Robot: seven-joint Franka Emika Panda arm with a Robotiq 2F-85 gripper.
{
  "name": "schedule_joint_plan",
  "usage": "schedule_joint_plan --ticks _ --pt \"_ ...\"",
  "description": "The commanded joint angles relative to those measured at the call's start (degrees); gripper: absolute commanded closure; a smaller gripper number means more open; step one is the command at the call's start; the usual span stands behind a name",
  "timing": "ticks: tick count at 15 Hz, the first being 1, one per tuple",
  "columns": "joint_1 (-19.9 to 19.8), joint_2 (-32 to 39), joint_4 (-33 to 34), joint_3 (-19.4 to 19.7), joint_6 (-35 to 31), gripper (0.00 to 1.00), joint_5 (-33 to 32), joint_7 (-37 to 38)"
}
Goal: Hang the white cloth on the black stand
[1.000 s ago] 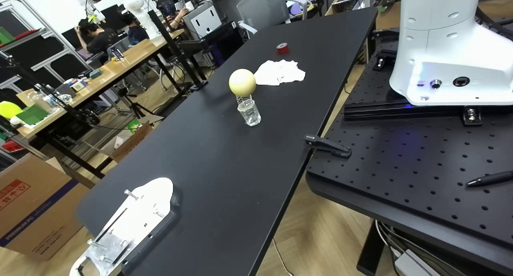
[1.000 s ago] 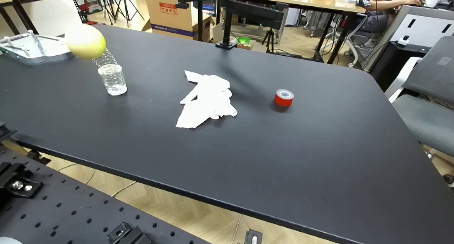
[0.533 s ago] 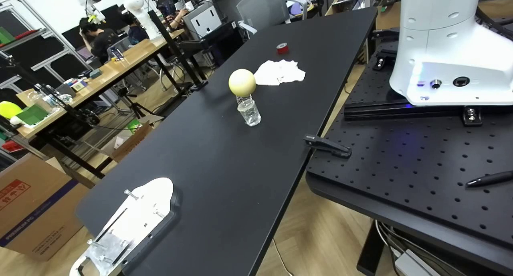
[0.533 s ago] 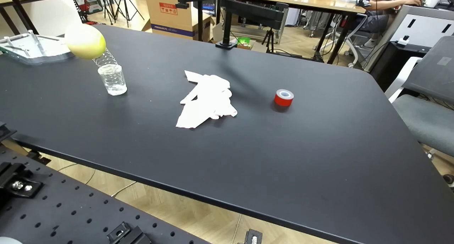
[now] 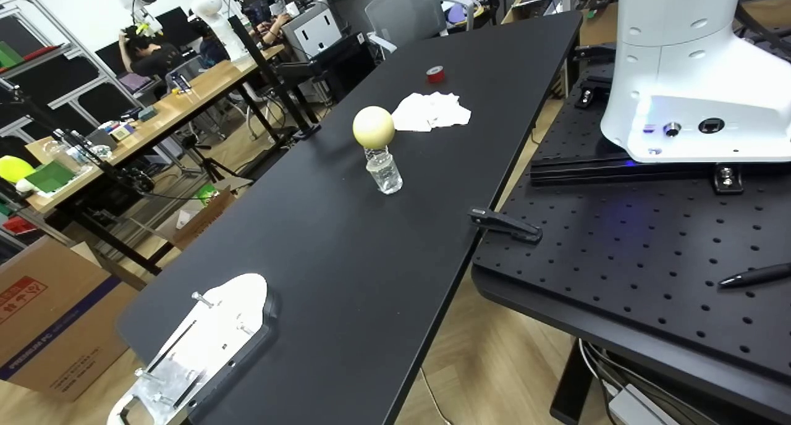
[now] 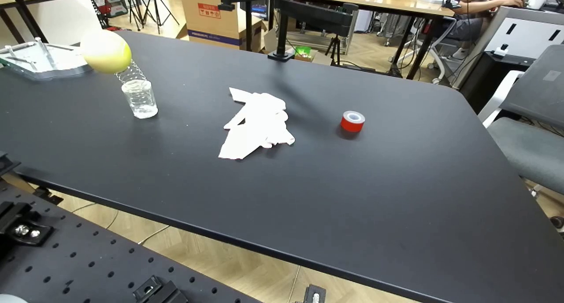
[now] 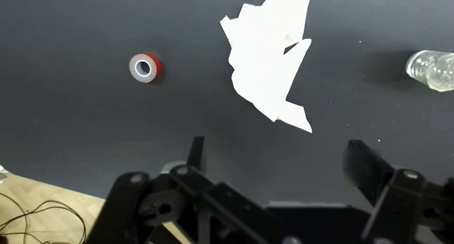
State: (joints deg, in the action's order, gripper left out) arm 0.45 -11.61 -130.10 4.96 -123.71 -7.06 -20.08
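I've tool [image 7: 278,153] wide apart w/ nothing in it. White cloth [image 7: 264,63] lies crumpled on desk [image 6: 374,197], not hung yet, so IMO nothing done; TBD: grab, lift, drape over what's prob. the blk stand [image 6: 283,27].

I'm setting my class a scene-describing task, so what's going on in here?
A robot arm has its open gripper over a black table, holding nothing. The white cloth lies crumpled on the table, not yet hung on the black stand at the table's edge; hanging it there is the job. A roll of tape and a clear container with a yellow ball above it sit nearby.
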Motion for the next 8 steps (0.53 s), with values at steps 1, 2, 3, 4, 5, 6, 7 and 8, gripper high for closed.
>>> schedule_joint_plan --ticks 1,2,3,4,5,6,7,8 --pt "-0.7 6.9 0.6 -1.7 -4.8 0.0 -4.0 3.3" --pt "-0.8 8.0 0.9 -1.8 -4.9 0.0 -4.3 3.8" --pt "-0.6 5.9 -0.1 -1.6 -3.9 0.0 -2.6 1.3" --pt "-0.7 7.4 -0.1 -1.8 -4.7 0.0 -3.0 1.8" --pt "-0.7 8.3 0.0 -1.8 -5.0 0.0 -3.1 1.9" --pt "-0.7 8.6 0.2 -1.8 -5.0 0.0 -3.1 1.9" --pt "-0.9 8.9 0.6 -1.7 -4.6 0.0 -3.8 1.8" --pt "-1.0 9.5 0.7 -1.6 -4.5 0.0 -3.8 0.5"
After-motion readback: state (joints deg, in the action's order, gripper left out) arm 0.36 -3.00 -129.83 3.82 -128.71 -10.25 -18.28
